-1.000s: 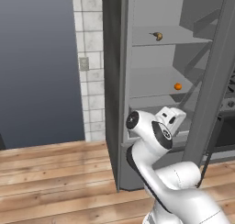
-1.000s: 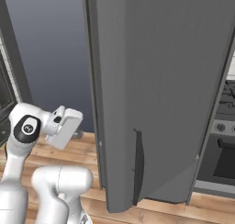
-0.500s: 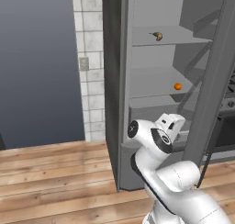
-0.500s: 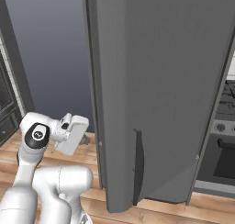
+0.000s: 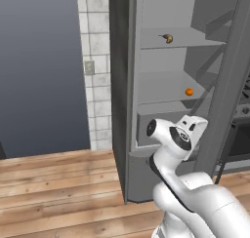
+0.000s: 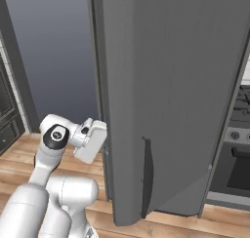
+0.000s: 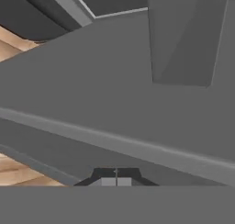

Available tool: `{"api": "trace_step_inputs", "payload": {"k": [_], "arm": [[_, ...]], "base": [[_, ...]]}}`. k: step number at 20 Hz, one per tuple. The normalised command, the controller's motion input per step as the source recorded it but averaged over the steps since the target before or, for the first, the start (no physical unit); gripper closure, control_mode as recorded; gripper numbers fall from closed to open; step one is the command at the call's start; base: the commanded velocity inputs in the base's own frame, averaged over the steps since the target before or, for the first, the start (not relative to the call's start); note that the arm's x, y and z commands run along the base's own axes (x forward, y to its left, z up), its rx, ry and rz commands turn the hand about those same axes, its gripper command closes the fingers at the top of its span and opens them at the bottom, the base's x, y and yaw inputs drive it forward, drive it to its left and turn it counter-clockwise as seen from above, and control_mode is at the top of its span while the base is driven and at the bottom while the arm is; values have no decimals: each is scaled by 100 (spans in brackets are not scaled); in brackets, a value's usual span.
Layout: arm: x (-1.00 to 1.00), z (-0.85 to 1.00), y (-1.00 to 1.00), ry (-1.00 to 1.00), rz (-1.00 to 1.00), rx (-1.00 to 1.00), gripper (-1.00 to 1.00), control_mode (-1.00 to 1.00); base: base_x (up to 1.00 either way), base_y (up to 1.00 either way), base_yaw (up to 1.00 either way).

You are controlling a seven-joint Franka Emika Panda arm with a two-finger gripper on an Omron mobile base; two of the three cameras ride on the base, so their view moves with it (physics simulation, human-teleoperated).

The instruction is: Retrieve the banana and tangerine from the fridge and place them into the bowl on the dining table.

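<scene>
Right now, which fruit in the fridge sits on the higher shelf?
The banana. It lies on the upper shelf of the open fridge, curved and yellow-brown, while the round orange tangerine sits one shelf lower, to the right.

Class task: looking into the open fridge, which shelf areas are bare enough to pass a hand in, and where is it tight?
Free: the upper shelf left of the banana and the shelf left of the tangerine. Tight: the right side, where the fridge door stands beside both fruits.
</scene>
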Motion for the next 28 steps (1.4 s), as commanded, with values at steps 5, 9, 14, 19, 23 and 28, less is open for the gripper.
{"api": "trace_step_inputs", "payload": {"k": [5,9,14,19,23,28], "arm": [[2,-7,-66,0,-18,0,100,-100],[-25,0,-92,0,-26,0,100,-100],[-47,0,-100,2,-33,0,100,-100],[-21,0,-100,2,-28,0,100,-100],[-19,4,-100,0,-19,3,100,-100],[-7,14,-91,0,-19,7,100,-100]], "base": [[0,0,0],[0,0,0],[0,0,0],[0,0,0],[0,0,0],[0,0,0]]}}
